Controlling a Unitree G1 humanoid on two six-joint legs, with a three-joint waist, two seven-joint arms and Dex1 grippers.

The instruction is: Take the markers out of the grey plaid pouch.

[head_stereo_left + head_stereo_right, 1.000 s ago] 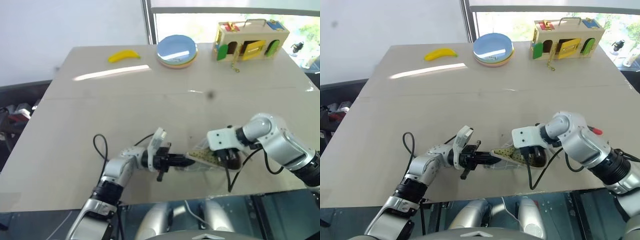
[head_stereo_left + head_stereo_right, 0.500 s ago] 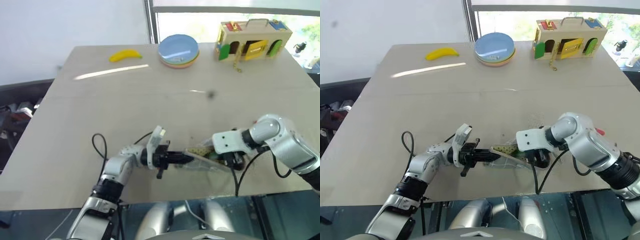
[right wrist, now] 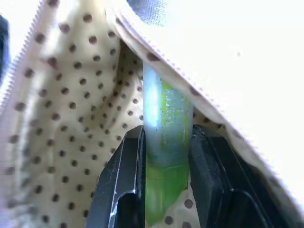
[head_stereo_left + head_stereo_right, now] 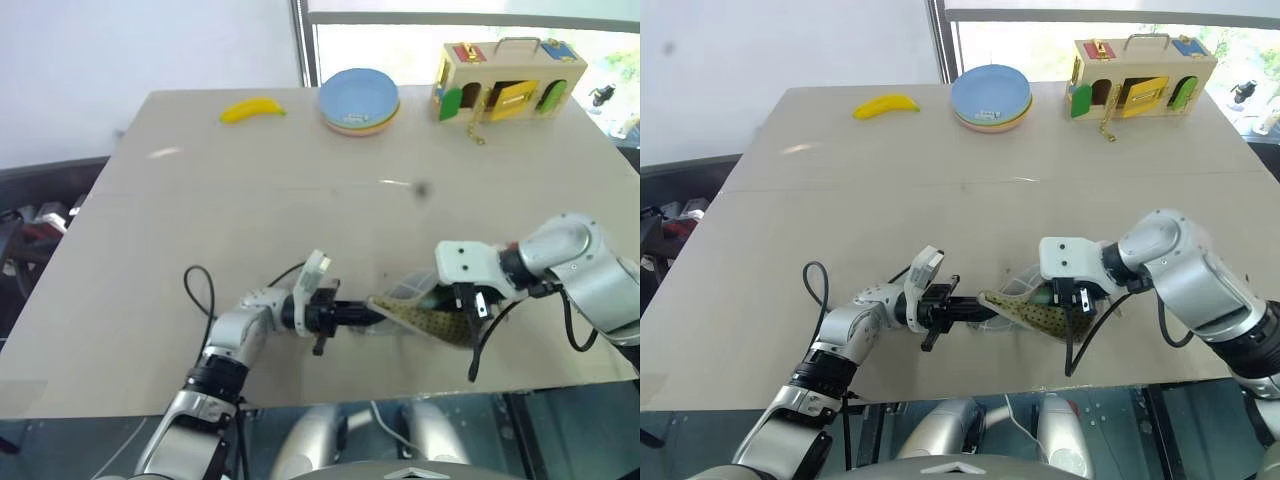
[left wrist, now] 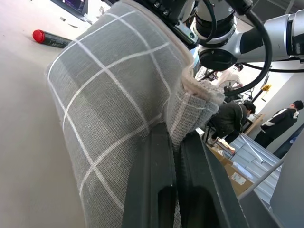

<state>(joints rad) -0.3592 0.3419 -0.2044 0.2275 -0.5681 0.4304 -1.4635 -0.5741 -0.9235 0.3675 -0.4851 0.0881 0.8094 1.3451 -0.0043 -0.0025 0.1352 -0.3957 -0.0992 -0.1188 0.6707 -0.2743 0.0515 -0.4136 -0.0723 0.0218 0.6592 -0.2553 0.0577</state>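
- The right gripper (image 3: 164,156) is clamping its two black fingers (image 3: 124,180) on the barrel of the lime green marker (image 3: 164,142), which is sitting inside the mouth of the grey plaid pouch (image 4: 420,312).
- This grip is probably there to draw the marker out along its own length, past the dotted lining (image 3: 71,118) that is folding around it.
- In the wrist view the marker's long axis is running in line with the fingers, pointing deeper into the pouch; I cannot tell which end is the cap.
- The left gripper (image 5: 173,156) is pinched shut on a fold at the pouch's left end, at the corner of the mouth.
- Likely purpose: anchoring the fabric so the pouch is not dragging along with the marker.
- The pouch is stretching between the two grippers near the front edge of the table (image 4: 250,200), its long axis running roughly left to right, its mouth running the same way.
- A dark marker with a red end (image 5: 50,39) is lying on the table just beyond the pouch, already out.
- Banana (image 4: 251,109), stacked plates (image 4: 359,100) and wooden toy box (image 4: 510,78) are well apart from the pouch, along the far edge.
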